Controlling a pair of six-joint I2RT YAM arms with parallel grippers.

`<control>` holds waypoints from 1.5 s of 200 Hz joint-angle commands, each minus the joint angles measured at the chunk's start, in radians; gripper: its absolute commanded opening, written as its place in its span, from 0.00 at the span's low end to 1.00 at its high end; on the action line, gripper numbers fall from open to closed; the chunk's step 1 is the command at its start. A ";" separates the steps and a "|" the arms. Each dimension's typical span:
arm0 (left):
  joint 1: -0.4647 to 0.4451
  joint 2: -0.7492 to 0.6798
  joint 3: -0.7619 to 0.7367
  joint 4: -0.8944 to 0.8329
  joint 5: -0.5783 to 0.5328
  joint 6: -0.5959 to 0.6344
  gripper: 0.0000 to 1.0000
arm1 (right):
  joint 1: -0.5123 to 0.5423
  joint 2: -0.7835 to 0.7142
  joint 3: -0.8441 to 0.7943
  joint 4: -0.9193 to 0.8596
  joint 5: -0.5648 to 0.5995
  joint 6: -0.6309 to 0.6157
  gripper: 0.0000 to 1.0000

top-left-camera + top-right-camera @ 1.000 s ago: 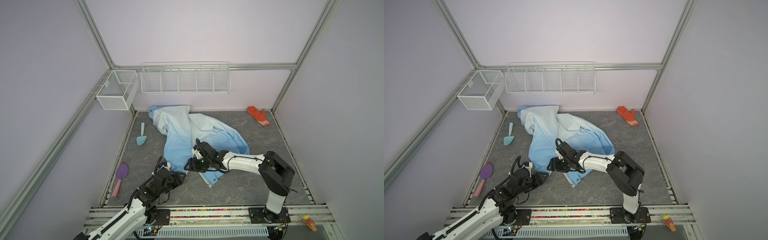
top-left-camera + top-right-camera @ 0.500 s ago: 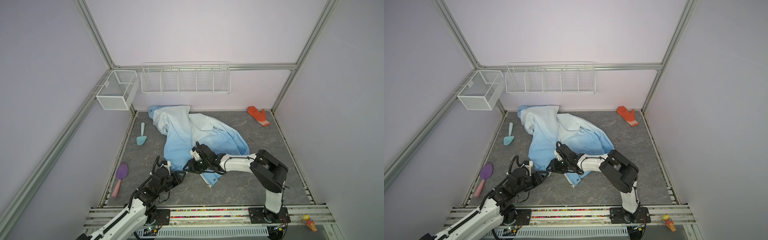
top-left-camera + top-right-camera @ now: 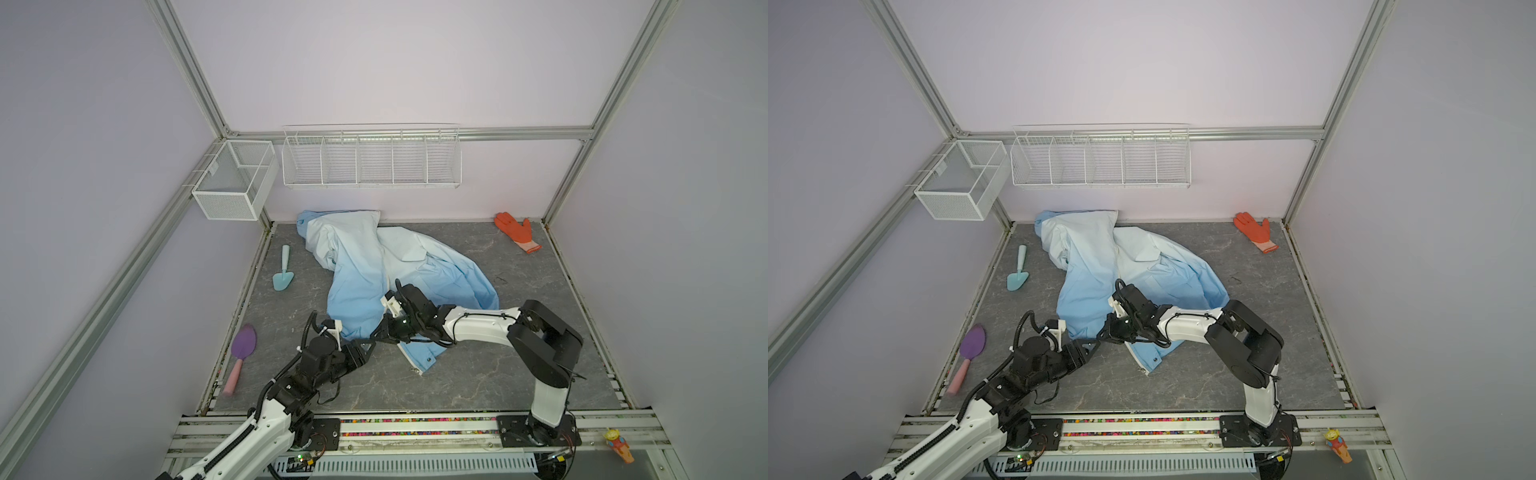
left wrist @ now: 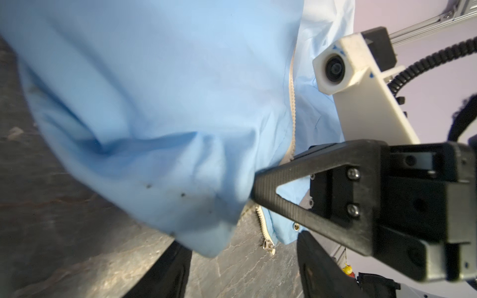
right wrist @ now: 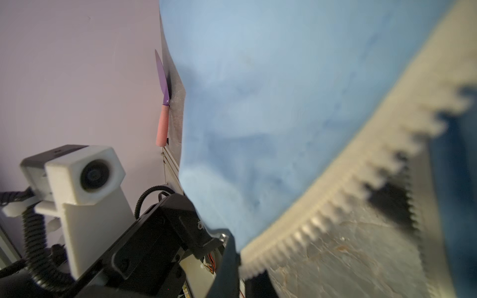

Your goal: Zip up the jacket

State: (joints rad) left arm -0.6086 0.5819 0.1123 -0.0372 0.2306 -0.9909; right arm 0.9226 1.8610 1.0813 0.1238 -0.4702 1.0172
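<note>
The jacket (image 3: pixel 361 266) lies crumpled on the grey tabletop (image 3: pixel 457 382), left of the middle in both top views; its whitish hood end points toward the back wall and its bluer hem toward my bases. My right gripper (image 3: pixel 380 331) reaches across, low over the tabletop, to the near edge of that hem; its jaws are pressed together on the jacket right at the zipper (image 4: pixel 293 103), and in the left wrist view the cloth puckers toward its tip. In the right wrist view the white teeth run blurred and very close past the lens; my own fingertips there show at the bottom, against the zipper. My left gripper (image 3: pixel 363 347) sits just beside the right one, on the side nearer the rail, with its jaws spread; in the left wrist view a loose corner of the hem hangs between the two fingers (image 4: pixel 317 265), and I cannot tell whether it touches either of them. Past the right gripper's tip a further stretch of teeth ends in a small metal slider (image 4: pixel 268 248) lying on the tabletop. An orange glove (image 3: pixel 515 232) rests in the far right corner, well apart from the jacket; a teal trowel (image 3: pixel 284 278) lies near the jacket's left side; a purple scoop (image 3: pixel 241 353) with a pink handle lies by the left edge; two white wire baskets (image 3: pixel 370 160) hang on the walls above.
</note>
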 commanded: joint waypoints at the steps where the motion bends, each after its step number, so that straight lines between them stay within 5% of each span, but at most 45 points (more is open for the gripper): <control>1: 0.007 -0.005 -0.028 0.106 0.031 -0.006 0.68 | -0.034 -0.086 -0.012 -0.094 -0.041 -0.022 0.07; 89: 0.005 0.262 0.077 0.464 0.251 -0.027 0.70 | -0.143 -0.246 -0.087 -0.296 -0.132 -0.185 0.07; 162: -0.062 0.398 0.176 0.428 0.341 0.047 0.62 | -0.158 -0.250 -0.049 -0.382 -0.171 -0.259 0.07; 220: -0.062 0.422 0.180 0.371 0.280 0.065 0.49 | -0.163 -0.267 -0.034 -0.428 -0.170 -0.300 0.07; 276: -0.062 0.540 0.226 0.410 0.348 0.087 0.47 | -0.164 -0.264 -0.019 -0.468 -0.179 -0.335 0.07; 300: -0.062 0.597 0.231 0.474 0.380 0.076 0.37 | -0.165 -0.270 -0.017 -0.484 -0.176 -0.347 0.07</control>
State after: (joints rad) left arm -0.6678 1.1332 0.3138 0.3614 0.5667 -0.9215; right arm 0.7609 1.6234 1.0435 -0.3222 -0.6212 0.7055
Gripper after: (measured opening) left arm 0.427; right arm 0.066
